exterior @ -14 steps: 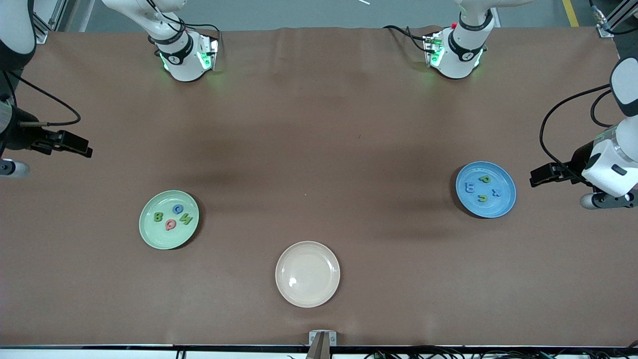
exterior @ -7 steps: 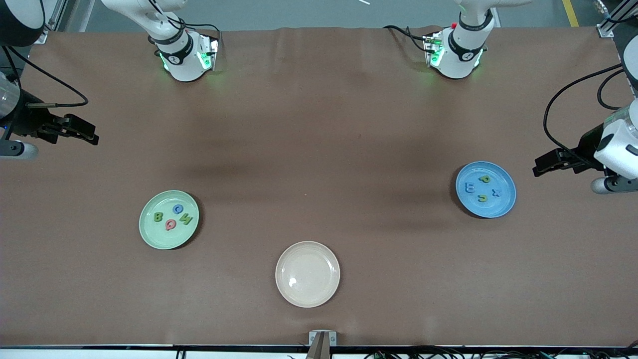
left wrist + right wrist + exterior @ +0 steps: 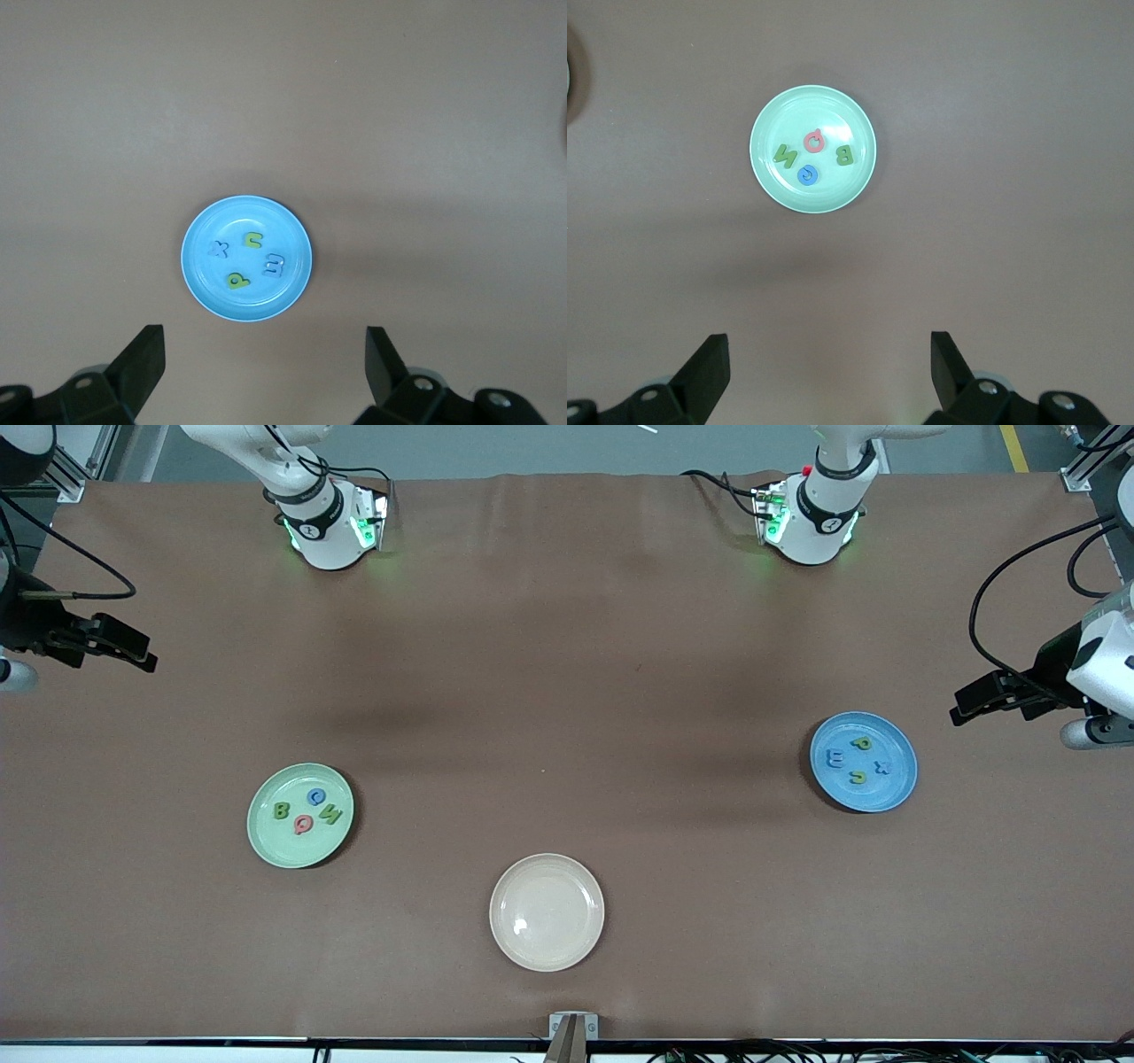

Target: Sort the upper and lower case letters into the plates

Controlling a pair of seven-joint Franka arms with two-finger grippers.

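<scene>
The brown surface (image 3: 567, 691) carried three plates. The cream plate (image 3: 547, 911) lay nearest the front camera. The mint green plate (image 3: 300, 815), toward the right arm's end, held four letters: a green B (image 3: 282, 810), a blue one (image 3: 316, 796), a red one (image 3: 303, 825) and a green N (image 3: 331, 813). The blue plate (image 3: 863, 762), toward the left arm's end, held four more letters (image 3: 246, 262). The right end effector (image 3: 133, 657) and left end effector (image 3: 966, 710) hung over the surface's ends, fingers spread, empty.
</scene>
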